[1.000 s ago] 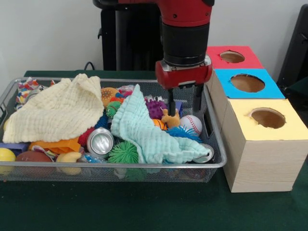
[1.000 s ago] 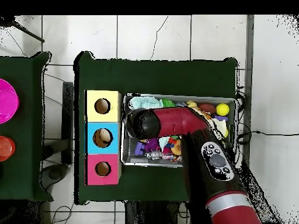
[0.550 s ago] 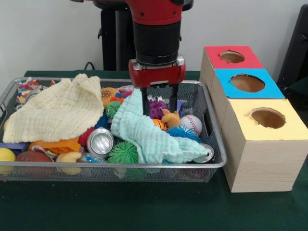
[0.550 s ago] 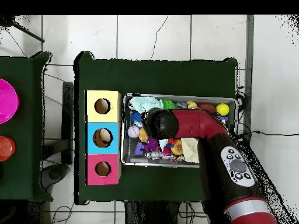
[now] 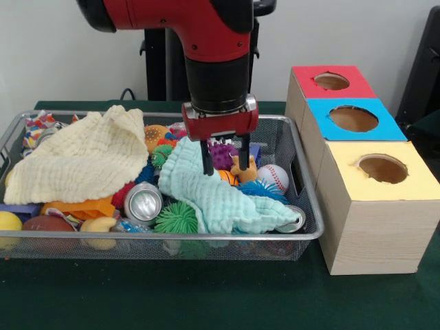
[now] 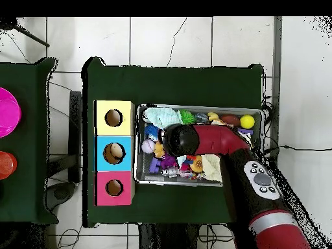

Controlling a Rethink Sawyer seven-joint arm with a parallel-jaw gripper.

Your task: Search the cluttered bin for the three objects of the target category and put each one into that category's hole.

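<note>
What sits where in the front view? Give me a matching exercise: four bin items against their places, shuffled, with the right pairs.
Items:
1. baseball
2. yellow cloth
3. open can
4. yellow ball

Places:
A. covering the bin's left half
B. bin's front left corner
C. right side, beside the blue spiky ball
D. front middle, left of the green spiky ball

Pairs: 1-C, 2-A, 3-D, 4-B
</note>
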